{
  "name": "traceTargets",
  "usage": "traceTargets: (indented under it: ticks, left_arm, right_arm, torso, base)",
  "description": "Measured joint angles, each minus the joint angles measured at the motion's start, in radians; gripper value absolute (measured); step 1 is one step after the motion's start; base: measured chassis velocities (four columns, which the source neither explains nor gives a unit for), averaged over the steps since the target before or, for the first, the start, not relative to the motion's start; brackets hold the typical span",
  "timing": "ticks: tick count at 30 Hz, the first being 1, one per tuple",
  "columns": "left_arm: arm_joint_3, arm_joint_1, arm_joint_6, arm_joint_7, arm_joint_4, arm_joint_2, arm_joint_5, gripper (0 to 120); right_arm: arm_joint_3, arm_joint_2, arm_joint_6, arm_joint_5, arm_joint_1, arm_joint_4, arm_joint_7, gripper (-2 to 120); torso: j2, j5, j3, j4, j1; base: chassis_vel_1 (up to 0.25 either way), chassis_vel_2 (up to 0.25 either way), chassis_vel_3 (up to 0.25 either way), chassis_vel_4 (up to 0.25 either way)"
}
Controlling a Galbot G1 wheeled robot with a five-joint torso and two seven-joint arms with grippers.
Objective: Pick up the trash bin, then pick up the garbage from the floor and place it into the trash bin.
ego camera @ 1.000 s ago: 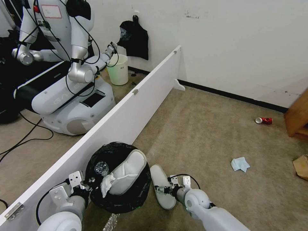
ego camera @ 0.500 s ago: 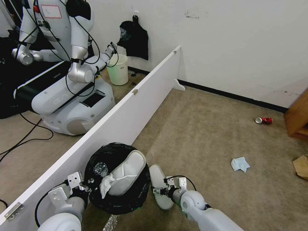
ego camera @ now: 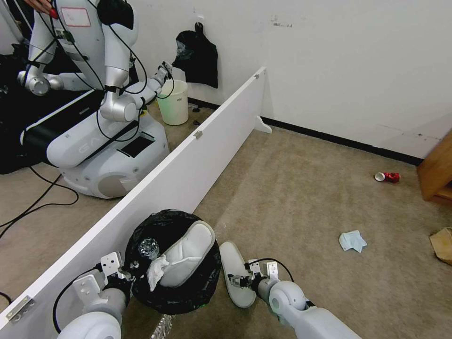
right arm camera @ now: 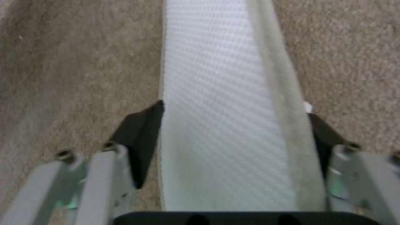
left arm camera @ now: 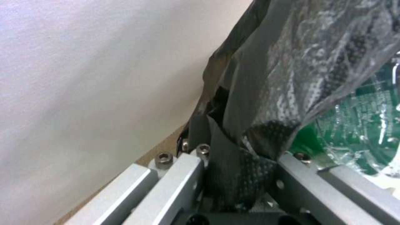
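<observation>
The trash bin (ego camera: 188, 292), lined with a black bag, hangs low beside the white partition. My left gripper (ego camera: 125, 273) is shut on its rim, and the left wrist view shows the bag (left arm camera: 271, 78) pinched between that gripper's (left arm camera: 239, 168) fingers. Inside the bin lie a white slipper (ego camera: 186, 256), a clear bottle (ego camera: 148, 247) and a tissue (ego camera: 157, 273). A second white slipper (ego camera: 230, 259) lies on the carpet right of the bin. My right gripper (ego camera: 239, 281) straddles it crosswise, and the right wrist view shows that gripper's (right arm camera: 235, 107) pads against both long edges of the slipper (right arm camera: 217, 109).
On the carpet to the right lie a light-blue mask (ego camera: 352, 241), a red can (ego camera: 387, 177) and a brown paper bag (ego camera: 442, 245). A long white partition (ego camera: 188, 165) runs along my left. Behind it stand another robot (ego camera: 103, 117) and a pale bucket (ego camera: 173, 102). Wooden furniture (ego camera: 435, 172) stands far right.
My right gripper shifted left over the slipper, then slightly back right, and the slipper's near end moved a little with it. The bin and left gripper barely moved.
</observation>
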Motion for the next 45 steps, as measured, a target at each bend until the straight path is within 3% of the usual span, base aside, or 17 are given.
traceTargets:
  ticks: [7,9,12,15,18,45]
  left_arm:
    - [-0.001,0.000,0.000,0.001,0.000,0.002,-0.001,0]
    - [-0.002,0.000,-0.001,0.001,0.001,0.005,-0.003,0]
    - [-0.003,-0.001,-0.001,0.001,0.002,0.005,-0.003,0]
    - [-0.001,-0.007,-0.001,0.002,0.006,0.005,-0.004,0]
    - [0.002,-0.011,-0.001,0.001,0.009,0.005,-0.004,0]
    - [0.036,-0.025,-0.002,0.002,0.020,0.009,0.003,0]
  right_arm:
    - [-0.006,0.015,0.001,0.003,0.009,-0.013,-0.003,42]
    - [-0.008,0.020,0.003,0.003,0.012,-0.018,-0.003,29]
    - [-0.008,0.021,0.004,0.003,0.012,-0.018,-0.003,25]
    - [-0.007,0.018,0.006,0.004,0.011,-0.017,-0.003,8]
    - [-0.004,0.013,0.009,0.005,0.009,-0.015,-0.003,2]
    - [0.044,-0.055,0.015,0.027,-0.019,0.073,0.040,2]
  torso:
    - [0.000,0.0000,0.000,-0.0001,0.000]
    - [0.000,0.0000,0.000,0.0000,0.000]
    - [0.000,0.0000,0.000,0.0001,0.000]
    - [0.000,0.0001,0.000,0.0002,0.000]
    - [0.000,0.0001,0.000,0.0001,0.000]
    - [0.000,0.0001,0.000,0.0000,0.000]
  base:
    - [0.000,0.000,0.000,0.000]
    - [0.000,0.000,0.000,0.000]
    - [0.000,0.000,0.000,0.000]
    - [0.000,0.000,0.000,0.000]
    - [0.000,0.000,0.000,0.000]
    - [0.000,0.000,0.000,0.000]
